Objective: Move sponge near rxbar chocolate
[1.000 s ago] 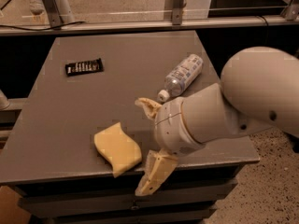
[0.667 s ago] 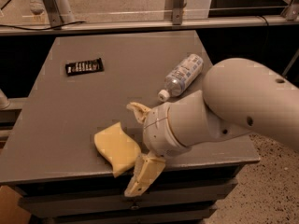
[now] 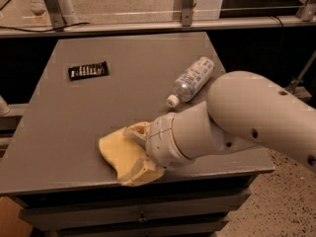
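Observation:
The pale yellow sponge (image 3: pixel 117 151) lies near the front edge of the grey table (image 3: pixel 123 98), left of centre. My gripper (image 3: pixel 137 152) reaches in from the right and sits over the sponge's right part, one cream finger at its far side and one at its near side, open around it. The rxbar chocolate (image 3: pixel 88 70), a flat black wrapper with white lettering, lies at the table's far left, well apart from the sponge.
A clear plastic bottle with a white cap (image 3: pixel 190 80) lies on its side right of centre, cap pointing toward the front. My large arm (image 3: pixel 247 122) covers the table's front right. A metal rail runs behind the table.
My gripper has moved left from beside the sponge to straddle its right part. The sponge, bar and bottle have stayed put.

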Robot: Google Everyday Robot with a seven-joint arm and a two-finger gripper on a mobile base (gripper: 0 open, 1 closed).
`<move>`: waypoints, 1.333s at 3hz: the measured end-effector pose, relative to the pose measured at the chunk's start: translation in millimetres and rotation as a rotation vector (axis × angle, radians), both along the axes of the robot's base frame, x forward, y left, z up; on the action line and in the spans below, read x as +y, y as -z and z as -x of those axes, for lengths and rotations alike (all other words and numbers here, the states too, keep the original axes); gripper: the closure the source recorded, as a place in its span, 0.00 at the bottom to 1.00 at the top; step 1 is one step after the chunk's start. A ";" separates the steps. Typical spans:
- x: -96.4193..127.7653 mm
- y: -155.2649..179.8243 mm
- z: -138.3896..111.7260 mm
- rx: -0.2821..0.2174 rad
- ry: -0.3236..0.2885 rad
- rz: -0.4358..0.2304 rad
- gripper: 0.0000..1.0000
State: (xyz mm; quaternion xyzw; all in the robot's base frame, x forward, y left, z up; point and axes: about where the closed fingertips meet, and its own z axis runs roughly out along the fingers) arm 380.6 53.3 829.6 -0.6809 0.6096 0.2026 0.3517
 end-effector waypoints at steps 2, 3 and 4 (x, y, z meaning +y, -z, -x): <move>3.2 -27.8 -8.9 -0.055 0.001 -0.023 0.88; 0.3 -71.5 -20.8 -0.129 0.017 -0.058 1.00; 0.3 -71.5 -20.7 -0.129 0.017 -0.058 1.00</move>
